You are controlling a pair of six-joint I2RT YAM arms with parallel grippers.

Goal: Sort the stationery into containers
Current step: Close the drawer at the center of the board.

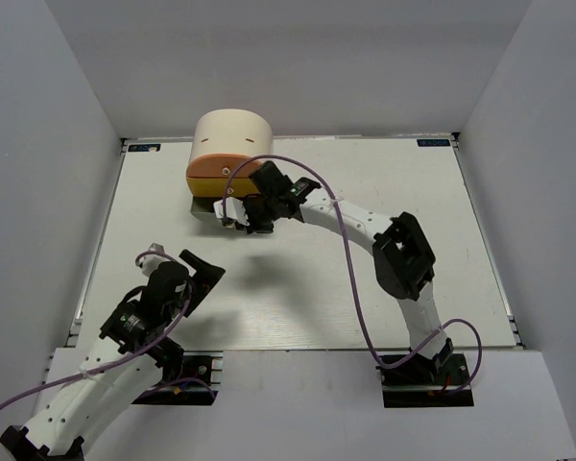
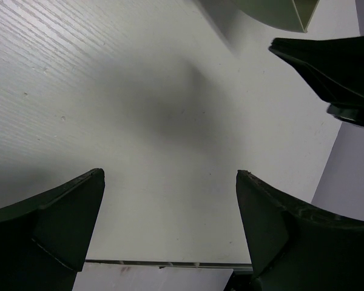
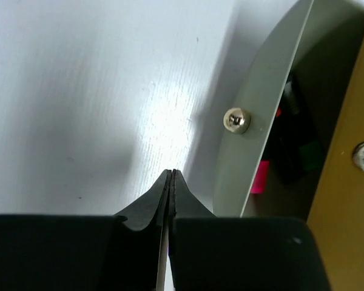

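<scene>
The cream half-cylinder cabinet [image 1: 232, 134] stands at the back left. Its orange drawer [image 1: 214, 174] is pushed in. The pale drawer [image 1: 204, 207] below it is pulled out. In the right wrist view, dark markers [image 3: 297, 139] with pink, green and red ends lie inside the pale drawer behind its front panel [image 3: 255, 151], which has a small knob [image 3: 237, 120]. The orange drawer front [image 3: 343, 218] is at the right. My right gripper [image 1: 240, 221] is shut, empty, just outside the pale drawer's front [image 3: 171, 172]. My left gripper [image 1: 198, 276] is open and empty above the bare table [image 2: 170, 176].
The white table [image 1: 365, 288] is walled by grey panels at the back and both sides. A purple cable [image 1: 350, 259] loops over the right arm. In the left wrist view the right arm's dark parts [image 2: 333, 66] and a drawer corner [image 2: 279, 12] show at the top right.
</scene>
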